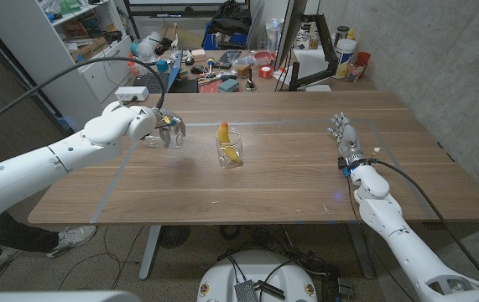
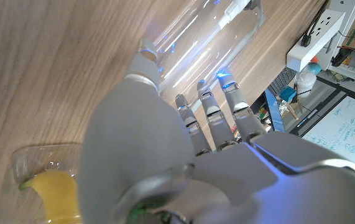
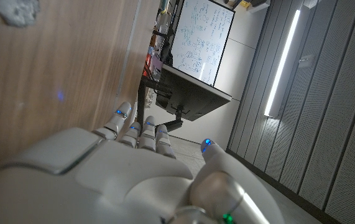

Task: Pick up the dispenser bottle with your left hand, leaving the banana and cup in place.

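The long brown wooden table (image 1: 289, 180) is lying mostly bare toward its near and right edges. The white left hand (image 1: 165, 128) is wrapping its fingers around the clear plastic dispenser bottle (image 1: 154, 139) near the left edge. The white right hand (image 1: 346, 139) is waiting released, fingers apart, well apart on the right. Between them, nearer the bottle, the clear glass cup (image 1: 229, 150) is holding the yellow banana (image 1: 226, 141) upright.

We see a matt brown wooden table (image 1: 289, 180). Clear glossy plastic dispenser bottle (image 2: 205, 31), clear glass cup (image 1: 230, 148). Smooth white plastic left hand (image 1: 157, 126).
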Motion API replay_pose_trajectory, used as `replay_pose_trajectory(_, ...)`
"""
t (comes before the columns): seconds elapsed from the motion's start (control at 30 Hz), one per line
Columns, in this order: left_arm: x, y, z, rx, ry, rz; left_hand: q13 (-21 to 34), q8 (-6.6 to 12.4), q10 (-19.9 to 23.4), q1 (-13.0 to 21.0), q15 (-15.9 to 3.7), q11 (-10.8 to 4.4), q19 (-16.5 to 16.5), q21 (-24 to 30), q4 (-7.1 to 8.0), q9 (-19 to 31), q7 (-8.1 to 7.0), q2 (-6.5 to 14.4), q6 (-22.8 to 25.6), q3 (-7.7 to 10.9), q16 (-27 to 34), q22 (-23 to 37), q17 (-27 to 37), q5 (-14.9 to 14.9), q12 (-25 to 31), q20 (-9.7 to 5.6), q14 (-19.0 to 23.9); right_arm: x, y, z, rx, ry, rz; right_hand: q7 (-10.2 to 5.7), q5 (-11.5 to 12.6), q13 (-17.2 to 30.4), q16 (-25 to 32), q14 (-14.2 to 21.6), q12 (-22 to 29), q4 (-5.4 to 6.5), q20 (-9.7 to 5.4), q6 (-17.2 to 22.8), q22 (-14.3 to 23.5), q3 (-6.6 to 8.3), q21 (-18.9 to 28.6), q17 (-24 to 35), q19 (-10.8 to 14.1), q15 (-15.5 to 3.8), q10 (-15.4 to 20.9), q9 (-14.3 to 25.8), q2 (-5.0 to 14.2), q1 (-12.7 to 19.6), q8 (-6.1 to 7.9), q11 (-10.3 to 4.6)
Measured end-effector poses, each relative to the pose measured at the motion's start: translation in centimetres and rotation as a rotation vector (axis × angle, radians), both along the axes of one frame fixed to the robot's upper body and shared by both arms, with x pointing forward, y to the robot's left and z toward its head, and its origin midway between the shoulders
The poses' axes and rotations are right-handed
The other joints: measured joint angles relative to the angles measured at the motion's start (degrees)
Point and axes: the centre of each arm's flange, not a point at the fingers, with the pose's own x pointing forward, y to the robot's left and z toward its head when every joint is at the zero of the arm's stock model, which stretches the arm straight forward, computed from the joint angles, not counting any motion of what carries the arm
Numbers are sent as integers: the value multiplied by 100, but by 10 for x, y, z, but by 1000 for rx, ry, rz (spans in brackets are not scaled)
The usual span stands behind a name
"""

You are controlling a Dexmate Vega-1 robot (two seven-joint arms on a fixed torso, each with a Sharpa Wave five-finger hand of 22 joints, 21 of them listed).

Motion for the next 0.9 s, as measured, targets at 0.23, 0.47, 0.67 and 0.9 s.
replay_pose_trajectory(0.23, -5, -1, 5, -20, -18, -7, 34, -4, 0, 0, -1, -1, 0, 0, 0, 1, 0, 0, 0, 0, -11, 0, -1, -6, -18, -1, 1, -2, -2, -2, 4, -3, 0, 0, 0, 0, 0, 0, 0, 0, 0, 0, 0, 0, -37, 0, 0, 0, 0, 0, 0, 0, 0, 0)
replay_pose_trajectory(0.47, -9, -1, 9, -40, -32, -15, 29, 23, 1, 0, -9, 0, -1, -1, 1, 1, 0, 0, 0, -1, -27, 0, -3, -19, 2, -1, 9, -4, -4, -4, 8, -6, 0, 0, 0, 0, 0, 0, 0, 0, 0, 0, 0, 0, -37, 0, -1, 0, 0, 0, 0, 0, 0, 0)
replay_pose_trajectory(0.67, -14, 0, 13, -62, -49, -22, 22, 23, 35, 0, -10, 33, -10, -2, 1, 1, 0, 0, 0, -1, -33, 0, -5, -38, 2, -11, 10, -5, -5, -6, 11, -8, 0, 0, 0, 0, 0, 0, 0, 0, -32, 0, 0, 0, -61, 0, 32, 0, 0, 0, 0, 0, 0, 0)
replay_pose_trajectory(0.9, -18, 2, 16, -85, -65, -27, 14, 23, 43, 0, -19, 40, -11, 39, 2, 1, 0, 0, 1, -2, -43, 0, -3, -32, 1, -11, 19, -6, -6, -7, 13, -12, 2, 0, 0, 0, 0, 0, 0, 0, -32, 0, 0, 0, -60, 0, 31, 0, 0, 0, 0, 0, 0, 0)
